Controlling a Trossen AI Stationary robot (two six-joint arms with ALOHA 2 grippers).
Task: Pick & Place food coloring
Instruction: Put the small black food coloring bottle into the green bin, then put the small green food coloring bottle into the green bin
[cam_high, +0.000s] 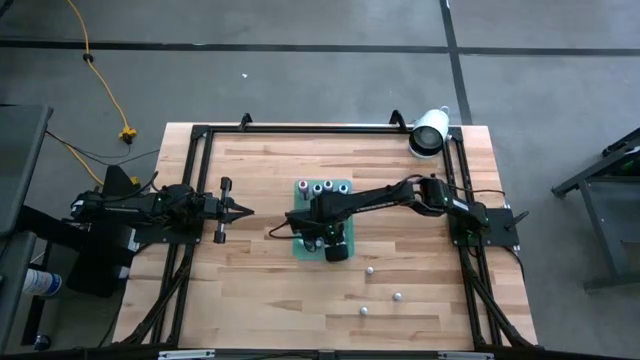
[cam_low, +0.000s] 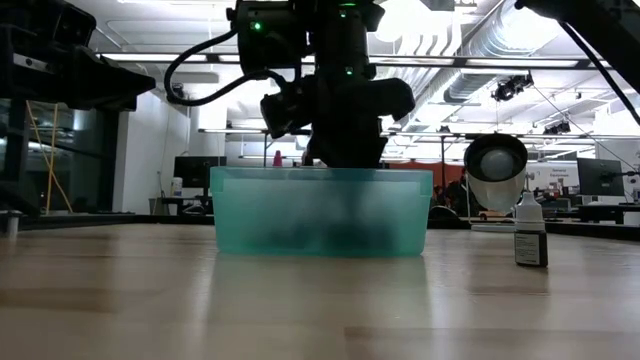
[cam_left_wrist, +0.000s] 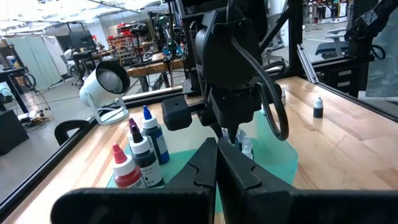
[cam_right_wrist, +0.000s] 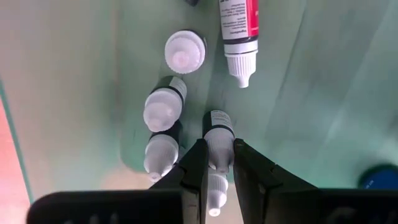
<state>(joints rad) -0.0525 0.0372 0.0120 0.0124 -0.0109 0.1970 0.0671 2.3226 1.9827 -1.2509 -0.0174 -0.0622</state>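
A translucent green tray (cam_high: 300, 246) lies mid-table. At its far end stand food coloring bottles with red (cam_left_wrist: 124, 168), dark (cam_left_wrist: 140, 150) and blue (cam_left_wrist: 152, 134) tops. Smaller white-capped bottles (cam_right_wrist: 163, 106) sit near its middle, and a red-labelled one (cam_right_wrist: 239, 31) lies on its side. My right gripper (cam_right_wrist: 219, 148) reaches down into the tray, shut on one small white-capped bottle (cam_right_wrist: 217, 127). My left gripper (cam_high: 245, 209) waits shut at the table's left, pointing level toward the tray. My right gripper pinches the small bottle's white upper part (cam_right_wrist: 217, 158) between its two fingers, coming from above and pointing down. The bottle stands roughly upright, cap toward the wrist, dark-banded body (cam_right_wrist: 217, 119) below the fingers. Whether its base rests on the tray floor I cannot tell.
Three small bottles (cam_high: 370, 269) (cam_high: 397, 297) (cam_high: 364, 311) stand loose on the wood right of and nearer than the tray; one (cam_low: 530, 235) shows upright in the low view. A large white cylinder (cam_high: 430, 130) sits at the far right corner. A black frame (cam_high: 200, 140) borders the table.
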